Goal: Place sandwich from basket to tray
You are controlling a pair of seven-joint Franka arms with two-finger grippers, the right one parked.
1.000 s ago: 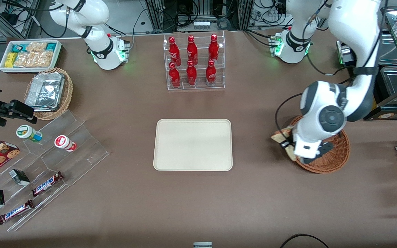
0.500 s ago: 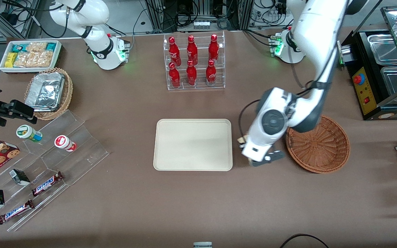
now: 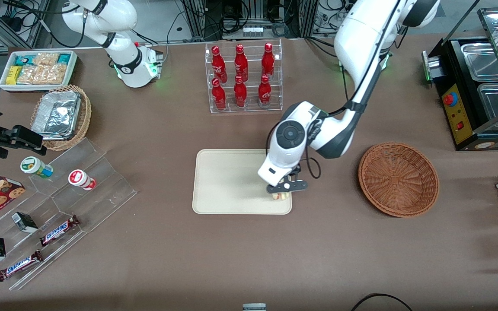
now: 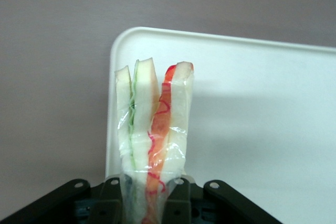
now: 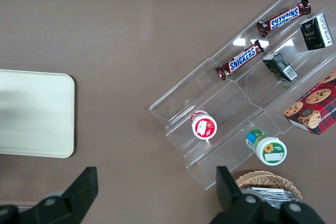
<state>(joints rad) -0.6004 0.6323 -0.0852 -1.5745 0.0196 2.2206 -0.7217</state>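
My gripper (image 3: 282, 191) clamps the wrapped white-bread sandwich wedge (image 4: 153, 129) over the cream rectangular tray's (image 3: 231, 181) corner, probably ready to release.

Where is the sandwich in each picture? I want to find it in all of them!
Front view: the sandwich peeks out under the gripper, over the tray's corner nearest the reddish-brown basket.
Left wrist view: the sandwich, in clear wrap, is pinched by the gripper above a tray corner.
Right wrist view: no sandwich; only the tray's end toward the parked arm shows.
Shared landmark: the cream tray.
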